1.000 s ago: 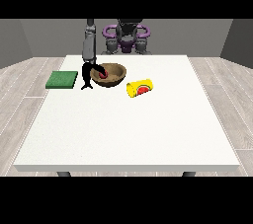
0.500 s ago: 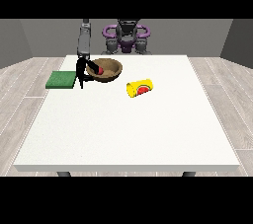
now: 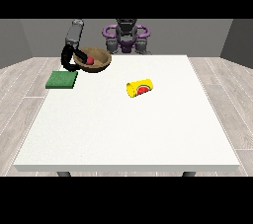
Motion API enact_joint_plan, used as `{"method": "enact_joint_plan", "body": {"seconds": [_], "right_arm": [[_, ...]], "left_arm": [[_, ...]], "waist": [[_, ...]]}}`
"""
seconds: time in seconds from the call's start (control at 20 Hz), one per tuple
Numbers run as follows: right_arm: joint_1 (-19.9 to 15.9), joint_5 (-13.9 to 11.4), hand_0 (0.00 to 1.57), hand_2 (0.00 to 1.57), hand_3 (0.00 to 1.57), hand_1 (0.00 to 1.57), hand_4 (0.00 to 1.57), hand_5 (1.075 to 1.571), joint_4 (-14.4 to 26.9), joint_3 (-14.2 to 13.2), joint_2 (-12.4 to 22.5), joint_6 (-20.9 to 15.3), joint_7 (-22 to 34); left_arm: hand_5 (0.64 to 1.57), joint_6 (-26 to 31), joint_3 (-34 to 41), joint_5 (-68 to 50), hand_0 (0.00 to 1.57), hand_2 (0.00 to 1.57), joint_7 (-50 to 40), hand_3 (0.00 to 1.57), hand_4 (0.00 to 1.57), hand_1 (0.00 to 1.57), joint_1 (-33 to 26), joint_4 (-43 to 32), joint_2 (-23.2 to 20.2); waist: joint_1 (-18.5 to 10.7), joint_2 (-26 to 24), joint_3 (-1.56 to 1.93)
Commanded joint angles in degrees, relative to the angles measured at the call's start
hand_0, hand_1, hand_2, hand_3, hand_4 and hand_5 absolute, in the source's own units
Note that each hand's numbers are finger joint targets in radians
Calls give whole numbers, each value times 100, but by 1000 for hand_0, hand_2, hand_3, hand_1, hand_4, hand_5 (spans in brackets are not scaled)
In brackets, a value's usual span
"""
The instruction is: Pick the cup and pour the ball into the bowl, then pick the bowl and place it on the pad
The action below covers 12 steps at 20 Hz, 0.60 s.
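So the hand at the view's left has its black fingers curled over the near-left rim of the wooden bowl and is clamped on it, with the bowl lifted off the table and tipped a bit, its left side higher than its right. The red ball sits inside the bowl, close to the fingers. The green pad lies flat on the table just below and to the left of the bowl, near the table's left edge, and the bowl hangs above its far right corner rather than over the middle of it. The yellow cup is lying on its side near the middle of the table, well apart from the bowl, its open mouth turned to the view's left and a watermelon slice print showing on its side. The other hand isn't visible anywhere; only the robot's purple and grey torso shows behind the table's far edge.
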<state>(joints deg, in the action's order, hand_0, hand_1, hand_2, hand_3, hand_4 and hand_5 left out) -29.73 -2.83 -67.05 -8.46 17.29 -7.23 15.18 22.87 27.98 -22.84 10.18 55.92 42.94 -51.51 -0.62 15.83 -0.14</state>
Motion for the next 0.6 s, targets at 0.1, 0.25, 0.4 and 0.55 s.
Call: {"method": "enact_joint_plan", "body": {"seconds": [0.1,0.25,0.4,0.55], "right_arm": [[-490,-80,1571,1571,1571,1571,1300,1492,-235,193,-162,-102,598],[-332,-109,1571,1571,1571,1571,1287,1507,613,-89,205,162,-311],[-625,15,1571,1571,1571,1571,1302,1519,1072,-500,839,473,-578],[-454,257,1571,1571,1571,1571,1297,1534,1557,-837,1289,983,-1081]], "left_arm": [[1539,168,153,83,0,0,312,0,0,0,-117,-481,-465],[1538,-267,-72,65,0,0,164,0,0,0,-59,166,39],[1536,-214,-63,-19,0,0,-77,0,0,0,77,289,-134],[1535,-366,-44,-69,0,0,-102,0,0,0,-41,567,-47]], "waist": [[272,156,9],[171,140,19],[57,352,21],[63,300,25]]}}
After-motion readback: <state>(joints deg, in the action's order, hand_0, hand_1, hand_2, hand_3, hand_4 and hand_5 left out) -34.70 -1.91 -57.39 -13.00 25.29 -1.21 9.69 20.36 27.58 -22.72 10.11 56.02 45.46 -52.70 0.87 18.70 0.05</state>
